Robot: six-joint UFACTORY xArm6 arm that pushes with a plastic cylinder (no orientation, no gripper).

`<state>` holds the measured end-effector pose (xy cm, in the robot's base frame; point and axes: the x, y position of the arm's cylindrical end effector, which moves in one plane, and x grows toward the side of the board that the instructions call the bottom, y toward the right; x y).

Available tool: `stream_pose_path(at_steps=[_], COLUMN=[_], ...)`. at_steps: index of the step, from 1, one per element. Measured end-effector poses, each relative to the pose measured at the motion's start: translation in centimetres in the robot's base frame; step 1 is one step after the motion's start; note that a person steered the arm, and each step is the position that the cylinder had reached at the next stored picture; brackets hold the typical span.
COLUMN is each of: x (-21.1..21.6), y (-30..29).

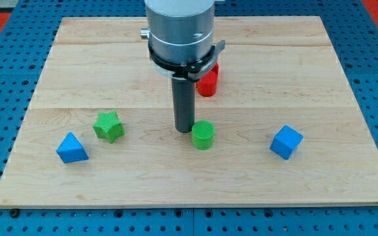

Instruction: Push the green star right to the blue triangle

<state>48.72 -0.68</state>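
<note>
The green star (108, 126) lies on the wooden board at the view's lower left. The blue triangle (71, 149) lies just below and to the left of it, a small gap apart. My tip (184, 129) rests on the board near the middle, well to the right of the star and touching or almost touching the left side of a green cylinder (203, 135).
A blue cube (286, 141) lies at the view's lower right. A red block (208, 80) sits behind the rod, partly hidden by the arm. The wooden board (307, 65) lies on a blue perforated surface.
</note>
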Motion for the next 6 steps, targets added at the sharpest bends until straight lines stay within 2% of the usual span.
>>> stream_pose_path(at_steps=[1,2,3,4,5,6], x=[-1.0,-0.1,-1.9,-6.3,-6.7,-4.0], y=[2.2,1.5,-1.5,-6.5,-13.7,-15.8])
